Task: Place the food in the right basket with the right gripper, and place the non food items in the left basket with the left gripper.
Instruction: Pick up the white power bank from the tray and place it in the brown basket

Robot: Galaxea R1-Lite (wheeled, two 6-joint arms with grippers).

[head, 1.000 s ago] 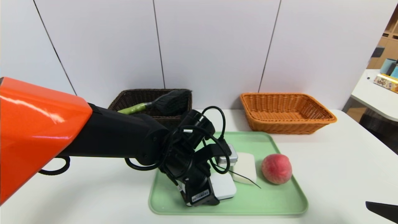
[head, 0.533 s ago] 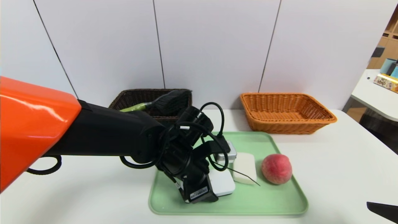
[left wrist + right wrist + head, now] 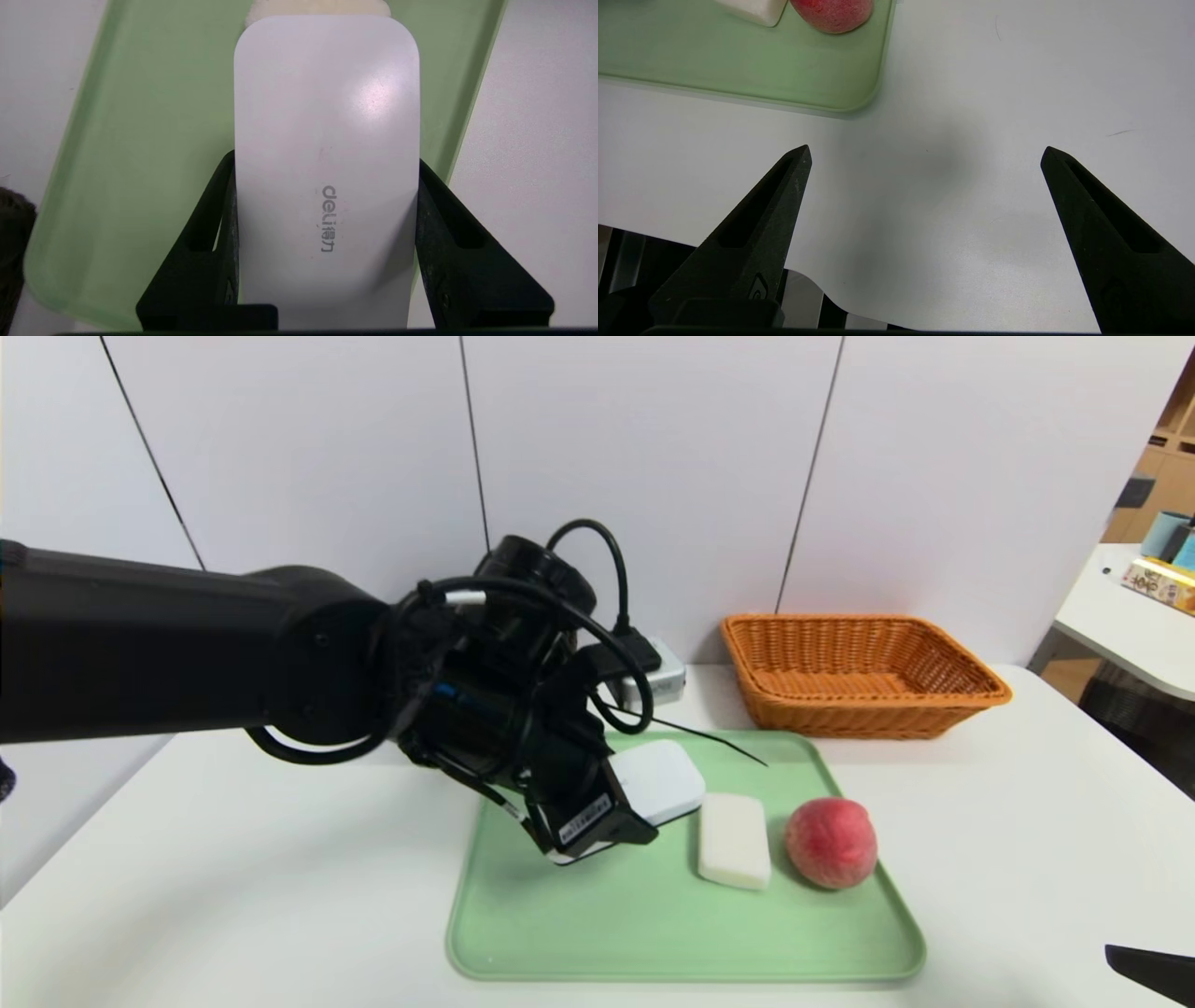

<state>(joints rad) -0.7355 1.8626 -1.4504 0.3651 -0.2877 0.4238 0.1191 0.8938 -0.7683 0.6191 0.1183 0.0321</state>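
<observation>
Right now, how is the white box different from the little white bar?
The white box is held in the air, pinched between the fingers of the left gripper; the white bar lies flat on the green tray, next to the peach. The box looks smooth and shiny with grey letters printed on it; the bar looks dull and plain. The box also looks bigger. Both are white with rounded corners.

A plain indoor test room, much like a lab or office: a white table [image 3: 233, 896] stands against bare white wall panels [image 3: 644, 476], with a second white table [image 3: 1125, 616] and wooden shelving [image 3: 1167, 467] at the far right.
</observation>
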